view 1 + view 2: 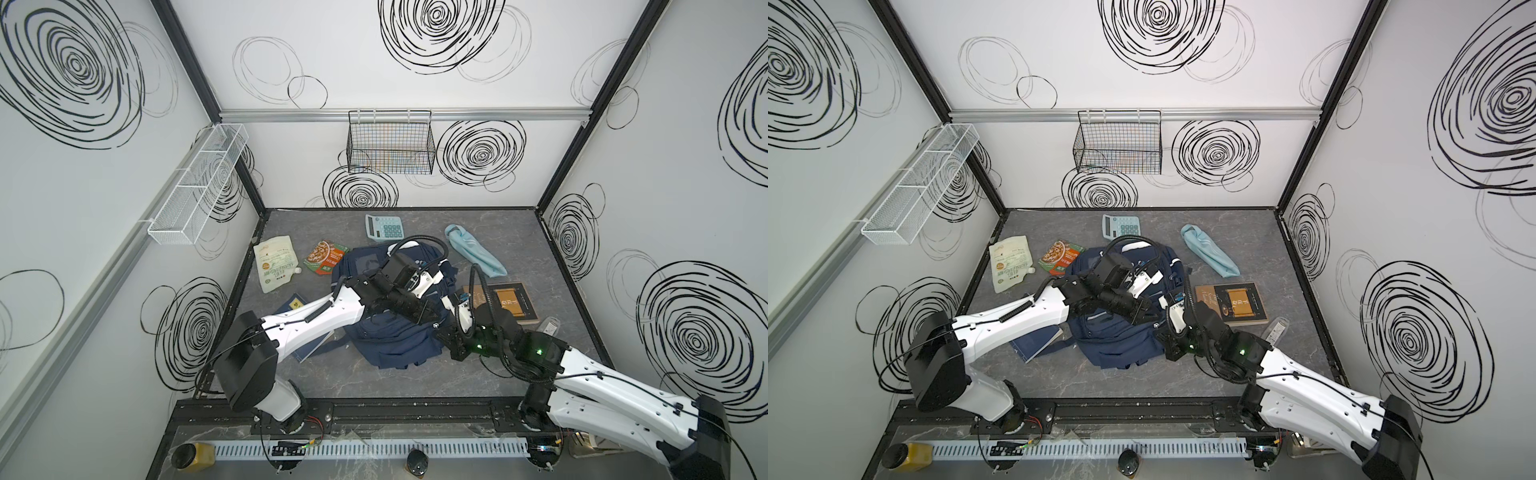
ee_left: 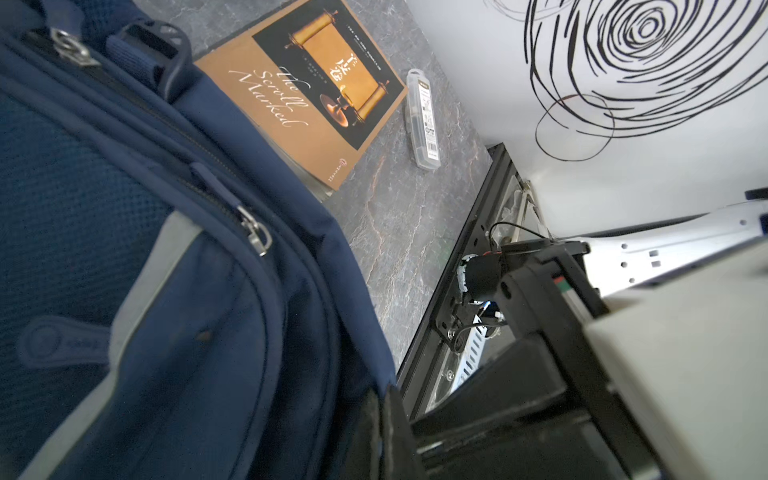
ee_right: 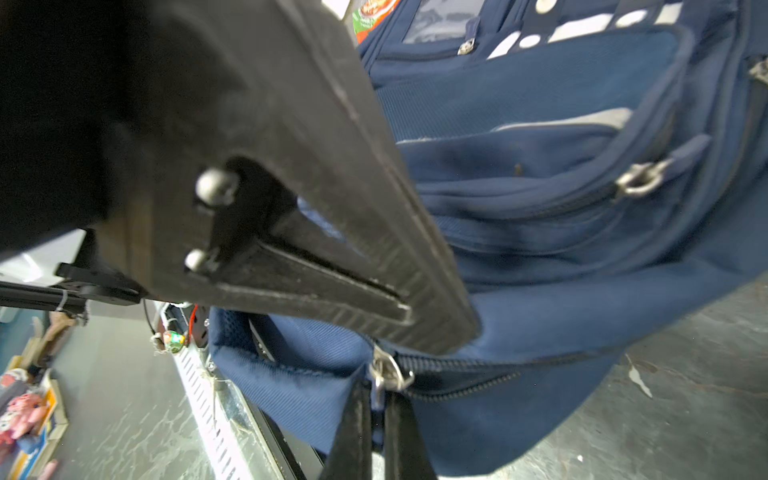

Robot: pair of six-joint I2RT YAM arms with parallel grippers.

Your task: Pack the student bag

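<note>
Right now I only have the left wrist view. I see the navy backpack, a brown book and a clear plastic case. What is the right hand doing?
Observer: The right hand is shut on a metal zipper pull of the student bag.
Operator: And where does my left hand sit?
Observer: The left hand is shut, its tip against the bag's cloth right beside that pull. Whether it pinches cloth I cannot tell.
Operator: What lies beyond the bag, toward the back wall?
Observer: A calculator, a light blue folded umbrella, a white spouted pouch and an orange food packet, all on the table.
</note>
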